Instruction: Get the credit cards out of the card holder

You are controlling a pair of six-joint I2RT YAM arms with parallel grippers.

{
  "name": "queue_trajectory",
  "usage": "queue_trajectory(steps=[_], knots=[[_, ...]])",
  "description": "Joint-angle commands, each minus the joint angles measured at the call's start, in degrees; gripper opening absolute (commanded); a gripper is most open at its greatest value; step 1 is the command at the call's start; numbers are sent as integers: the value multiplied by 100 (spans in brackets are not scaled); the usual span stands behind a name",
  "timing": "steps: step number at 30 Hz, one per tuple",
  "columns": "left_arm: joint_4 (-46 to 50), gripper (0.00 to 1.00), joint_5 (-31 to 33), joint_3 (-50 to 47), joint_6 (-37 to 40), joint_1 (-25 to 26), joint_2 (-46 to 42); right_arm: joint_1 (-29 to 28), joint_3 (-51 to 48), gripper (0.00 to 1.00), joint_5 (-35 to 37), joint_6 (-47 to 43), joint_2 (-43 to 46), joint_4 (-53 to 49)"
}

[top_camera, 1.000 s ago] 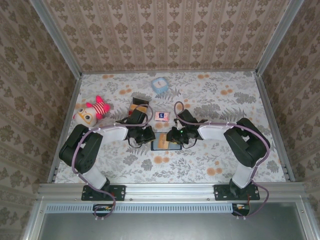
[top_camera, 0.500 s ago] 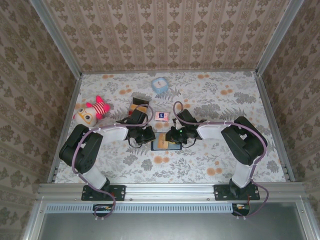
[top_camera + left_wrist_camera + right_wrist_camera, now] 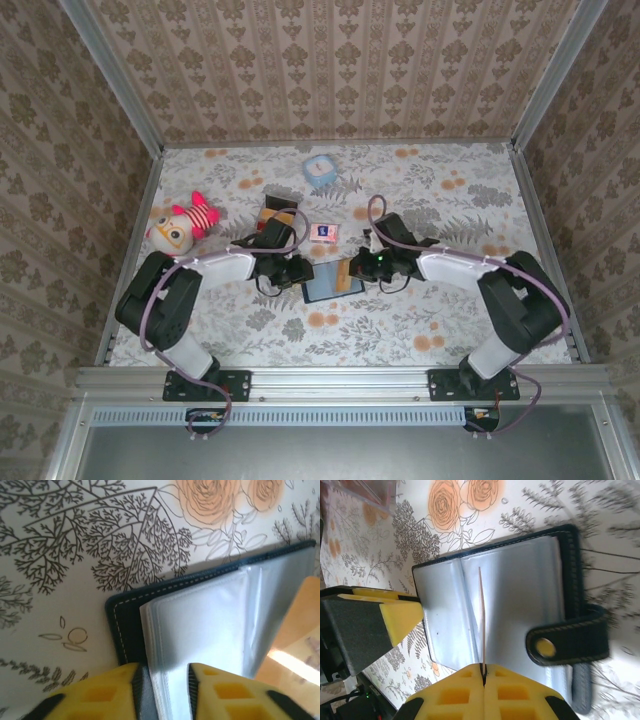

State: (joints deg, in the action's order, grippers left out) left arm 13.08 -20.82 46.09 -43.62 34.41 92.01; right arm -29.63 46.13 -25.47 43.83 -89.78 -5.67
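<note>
The right gripper (image 3: 483,672) has risen over the card holder (image 3: 330,284). One orange credit card (image 3: 292,627) now stands edge-on, pinched in its closed jaws, clear of the sleeves lying open just ahead of them. The left gripper (image 3: 162,672) has its jaws parted at the holder's edge. I count one card and one holder. The sleeves I can see look empty, so the job seems nearly done.

The left end effector (image 3: 162,682) has its two yellow fingers (image 3: 112,692) apart at the edge of the card holder (image 3: 127,625). The stitched navy cover and a clear plastic sleeve (image 3: 205,625) pass between them. The holder lies open on the flower-printed table (image 3: 75,545). At the right edge of the view, a blurred orange-tan credit card (image 3: 295,640) shows in front of the sleeve.
</note>
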Motion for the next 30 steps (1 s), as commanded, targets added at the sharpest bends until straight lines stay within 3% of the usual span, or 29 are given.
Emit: queue_trajectory(steps=[1,9,18,23,30], knots=[[597,40,-43,382,409,13,-460,194,-210,0,-152,-229,562,-31],[577,66,-512,491,285,-77,-1458,479,-691,0,-1227,370,1381,1779],[-192,84,-1251,310,-57,-140,-2213,483,-643,0,-1979,1624,1123,3822],[-873,79,-1846,67,-442,-272,-2418,425,-414,0,-2097,1786,971,3935],[-1348,52,-2196,30,-683,-397,-2384,388,-430,0,-2292,2506,469,5141]])
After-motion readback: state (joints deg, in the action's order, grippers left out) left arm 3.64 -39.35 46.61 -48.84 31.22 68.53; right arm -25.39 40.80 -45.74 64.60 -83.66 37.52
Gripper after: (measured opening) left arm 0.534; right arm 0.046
